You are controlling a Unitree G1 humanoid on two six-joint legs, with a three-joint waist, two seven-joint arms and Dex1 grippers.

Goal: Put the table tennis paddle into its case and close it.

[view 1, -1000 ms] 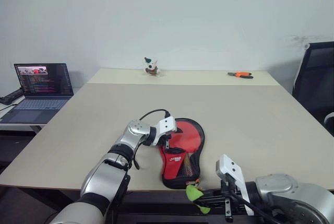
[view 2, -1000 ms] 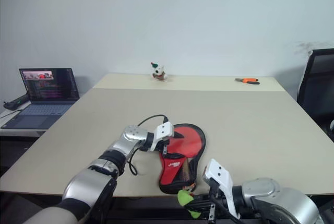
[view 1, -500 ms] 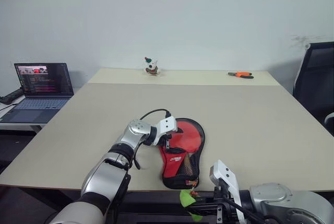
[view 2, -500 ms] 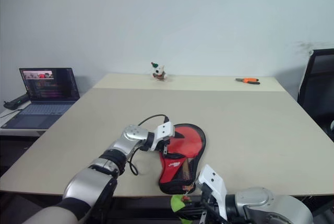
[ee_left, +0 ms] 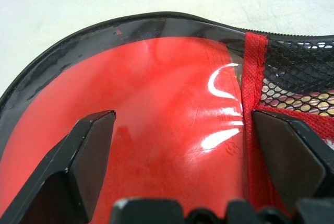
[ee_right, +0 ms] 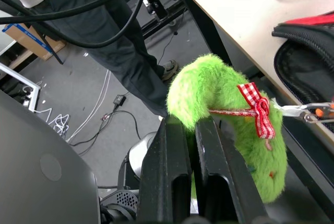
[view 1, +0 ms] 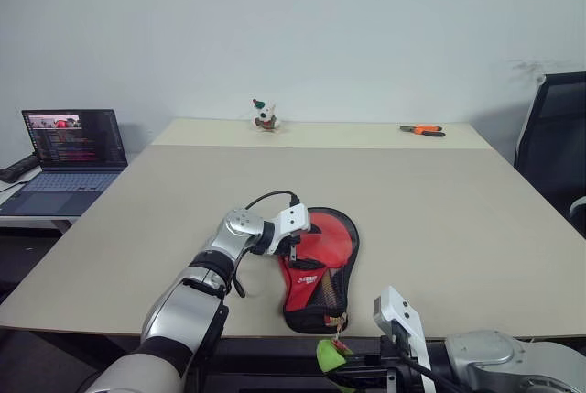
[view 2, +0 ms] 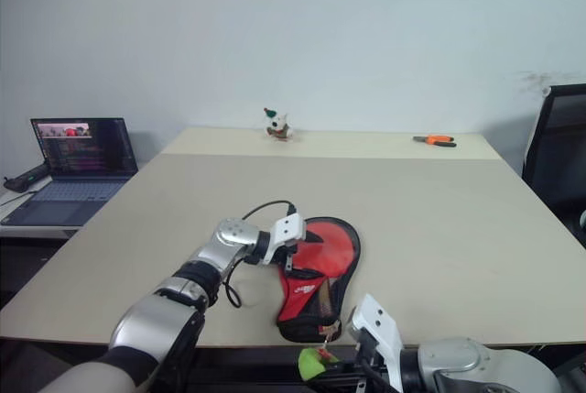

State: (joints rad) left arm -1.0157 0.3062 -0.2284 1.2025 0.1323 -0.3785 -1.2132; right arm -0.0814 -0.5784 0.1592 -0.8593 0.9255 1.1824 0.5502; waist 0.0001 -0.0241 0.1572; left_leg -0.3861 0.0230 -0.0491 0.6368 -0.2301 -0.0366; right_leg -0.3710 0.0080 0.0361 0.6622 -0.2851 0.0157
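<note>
left gripper (ee_left: 177, 130) spreading wide over paddle (view 1: 322, 245), pinning it inside case (view 1: 316, 315); right gripper (ee_right: 190, 130) pinching green charm (ee_right: 224, 125), apparently pulling zipper along.

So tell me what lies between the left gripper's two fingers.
The paddle's glossy red face, lying in the case: the left gripper stands open over it, as the left wrist view shows.
</note>
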